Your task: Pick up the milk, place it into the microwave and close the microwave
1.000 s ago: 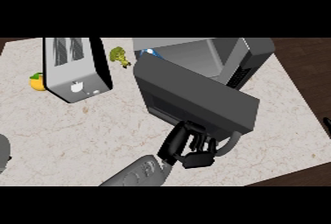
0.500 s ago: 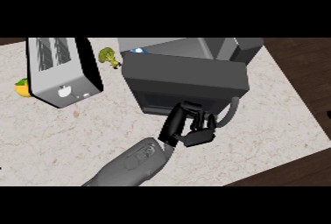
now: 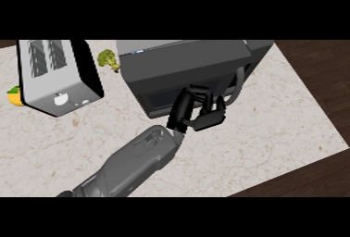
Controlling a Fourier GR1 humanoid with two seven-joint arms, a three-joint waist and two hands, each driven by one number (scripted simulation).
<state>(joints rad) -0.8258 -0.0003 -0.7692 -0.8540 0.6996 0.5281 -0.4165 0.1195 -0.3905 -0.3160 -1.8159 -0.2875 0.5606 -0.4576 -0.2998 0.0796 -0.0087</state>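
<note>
- Worktop (image 3: 259, 139): pale speckled stone, filling most of the head view; dark wood floor (image 3: 314, 60) beyond its right edge.
- Microwave (image 3: 184, 53): dark grey box at the top centre of the worktop, set at a slight angle.
- Microwave door (image 3: 160, 88): dark front panel facing the lower edge of the view, nearly against the body but not fully closed. A grey curved handle (image 3: 239, 85) stands at its right end.
- Milk: inside the microwave, only a sliver of its blue and white showing through the gap at the door's top left edge. The door covers the rest.
- Right hand (image 3: 195, 111): black, at the end of a grey forearm (image 3: 130, 162) that comes in from the lower left. It rests against the door's front.
- Fingers (image 3: 198, 92): curled over to the right in front of the door panel and touching it, thumb out to the right, nothing held.
- Toaster (image 3: 58, 74): silver with black sides, at the upper left, well apart from the hand.
- Broccoli (image 3: 107, 59): small green floret between the toaster and the microwave.
- Yellow fruit (image 3: 14, 96): at the left edge, just beside the toaster.
</note>
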